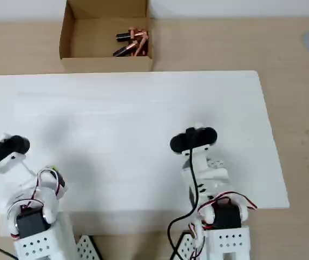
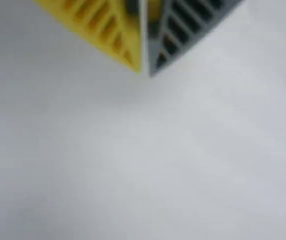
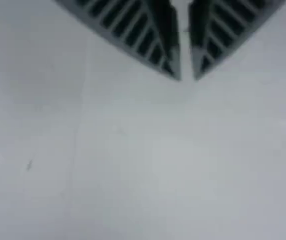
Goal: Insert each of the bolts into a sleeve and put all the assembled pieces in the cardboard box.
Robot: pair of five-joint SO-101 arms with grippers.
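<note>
Status from my remote station: the cardboard box sits at the upper left of centre in the high view, on the wooden table just beyond the far edge of the white mat. Inside it, against its right-hand wall, lie the assembled pieces, a small heap of copper-coloured and black parts touching one another; I cannot count them reliably. The left arm is at the lower left of the frame and the right arm at lower centre-right, both over the near edge of the mat. In the left wrist view, the left gripper has its yellow and grey fingers closed tip to tip, holding nothing, above bare mat. In the right wrist view, the right gripper is likewise closed and unloaded, with only a narrow slit between its two grey fingers.
</note>
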